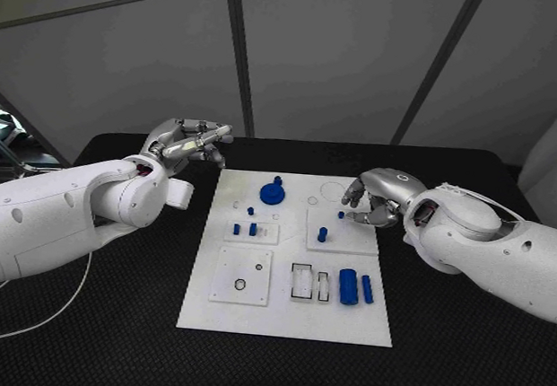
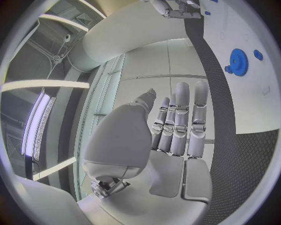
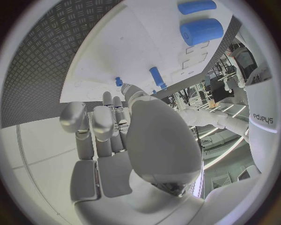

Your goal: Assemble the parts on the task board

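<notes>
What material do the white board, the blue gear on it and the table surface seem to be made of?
White board: probably plastic, matte; it looks flat, uniform and without glare.
Blue gear: likely moulded or printed plastic, with solid even colour and a dull surface.
Table surface: looks like a black textured mat or sheet; the left wrist view shows a fine raised pattern. Rubber or embossed metal, I cannot tell.

Head camera looking down, wrist cameras close behind each palm — all share the task board [image 1: 290, 257].

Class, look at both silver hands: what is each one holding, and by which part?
Nothing is held. The left hand hangs beside the white task board; the right hand hovers above it.
</notes>
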Tool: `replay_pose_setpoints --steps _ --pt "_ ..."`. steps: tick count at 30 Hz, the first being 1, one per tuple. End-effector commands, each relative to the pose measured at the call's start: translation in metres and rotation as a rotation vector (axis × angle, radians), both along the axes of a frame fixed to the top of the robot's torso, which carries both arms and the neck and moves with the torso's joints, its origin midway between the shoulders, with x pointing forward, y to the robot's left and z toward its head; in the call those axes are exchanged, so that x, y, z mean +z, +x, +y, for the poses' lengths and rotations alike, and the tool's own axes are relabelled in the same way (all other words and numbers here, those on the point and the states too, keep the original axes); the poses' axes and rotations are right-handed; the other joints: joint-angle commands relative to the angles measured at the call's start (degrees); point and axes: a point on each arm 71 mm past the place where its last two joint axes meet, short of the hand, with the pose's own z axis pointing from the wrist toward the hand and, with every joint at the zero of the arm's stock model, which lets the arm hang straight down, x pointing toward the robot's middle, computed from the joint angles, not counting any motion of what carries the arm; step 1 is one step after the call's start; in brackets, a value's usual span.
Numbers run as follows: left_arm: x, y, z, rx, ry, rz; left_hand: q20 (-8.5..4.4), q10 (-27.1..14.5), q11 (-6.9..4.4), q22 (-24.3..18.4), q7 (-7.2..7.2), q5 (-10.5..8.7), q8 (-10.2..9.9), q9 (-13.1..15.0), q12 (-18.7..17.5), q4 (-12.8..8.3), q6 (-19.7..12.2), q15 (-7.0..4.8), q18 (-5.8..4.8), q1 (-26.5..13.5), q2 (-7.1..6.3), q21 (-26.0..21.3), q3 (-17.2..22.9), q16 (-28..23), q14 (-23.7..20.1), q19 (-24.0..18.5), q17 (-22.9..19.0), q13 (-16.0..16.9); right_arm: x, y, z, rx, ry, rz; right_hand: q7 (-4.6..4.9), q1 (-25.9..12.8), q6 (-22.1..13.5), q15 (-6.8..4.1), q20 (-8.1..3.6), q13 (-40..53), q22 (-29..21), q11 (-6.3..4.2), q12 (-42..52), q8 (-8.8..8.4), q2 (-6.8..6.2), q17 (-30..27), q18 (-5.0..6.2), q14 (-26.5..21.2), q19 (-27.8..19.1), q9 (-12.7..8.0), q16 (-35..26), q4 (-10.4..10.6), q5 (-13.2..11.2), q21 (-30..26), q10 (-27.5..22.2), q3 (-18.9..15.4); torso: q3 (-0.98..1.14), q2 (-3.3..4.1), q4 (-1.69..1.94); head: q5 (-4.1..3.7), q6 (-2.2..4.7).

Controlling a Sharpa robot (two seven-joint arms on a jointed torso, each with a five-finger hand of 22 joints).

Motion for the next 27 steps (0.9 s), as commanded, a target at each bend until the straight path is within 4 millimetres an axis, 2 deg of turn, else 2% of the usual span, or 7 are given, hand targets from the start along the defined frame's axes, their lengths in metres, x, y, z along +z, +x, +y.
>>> replay_pose_setpoints --steps 1,8,14,27 --pt "0.003 -0.001 -0.005 -0.028 -0.098 -0.013 -0.24 0.45 -0.11 -0.09 0.02 0.33 0.36 0.04 0.23 -0.27 0.52 -0.33 3.34 0.32 0.23 -0.24 0.07 -0.35 0.03 -0.03 -0.11 -0.04 -0.001 -0.001 0.007 0.028 -0.089 -0.045 0.88 0.03 -0.17 0.5 0.18 -1.03 0.35 0.74 -0.84 -0.61 -0.73 0.35 0.8 0.71 0.56 -0.05 0.46 -0.51 -0.17 0.51 -0.16 0.14 0.06 0.1 -0.01 -0.08 0.13" --pt "0.003 -0.002 -0.008 -0.041 -0.104 -0.004 -0.26 0.5 -0.08 -0.19 0.11 0.34 0.38 0.02 0.26 -0.37 0.52 -0.32 3.33 0.44 0.19 -0.35 0.08 -0.43 0.01 -0.01 -0.19 -0.08 -0.006 -0.002 0.015 0.041 -0.112 -0.034 1.11 0.43 -0.17 0.68 0.42 -2.16 1.15 0.9 -1.6 -1.08 -0.53 1.26 0.65 0.94 1.2 0.0 1.29 -0.95 -0.34 1.19 -0.11 0.58 -0.06 0.06 0.13 -0.1 0.0" --pt "0.002 -0.003 -0.007 -0.04 -0.101 0.007 -0.27 0.37 0.04 -0.35 0.31 0.35 0.31 -0.05 0.19 -0.47 0.34 -0.27 3.3 0.53 0.11 -0.51 0.07 -0.53 0.02 0.04 -0.3 -0.18 -0.011 0.001 0.017 0.033 -0.143 -0.01 0.77 1.24 0.72 0.51 0.38 -3.35 2.05 0.61 -1.94 -1.2 0.17 2.31 0.51 1.2 1.87 0.14 2.3 -1.66 -1.73 1.98 1.07 2.0 -0.01 0.05 0.1 -0.09 -0.18" --pt "0.0 -0.002 -0.006 -0.036 -0.091 0.034 -0.18 -0.16 0.34 -0.74 0.7 0.42 0.11 -0.17 0.0 -0.77 -0.28 -0.07 3.24 0.99 0.32 -0.92 0.37 -0.78 -0.11 0.11 -0.6 -0.38 -0.015 0.002 0.018 0.023 -0.181 0.018 -0.08 1.59 3.63 -0.17 -0.03 -4.71 4.34 -0.22 -2.03 -0.6 0.91 3.78 0.02 1.47 3.44 0.45 3.71 -2.9 -2.22 4.01 3.83 4.59 0.05 0.03 0.02 -0.21 -0.69"
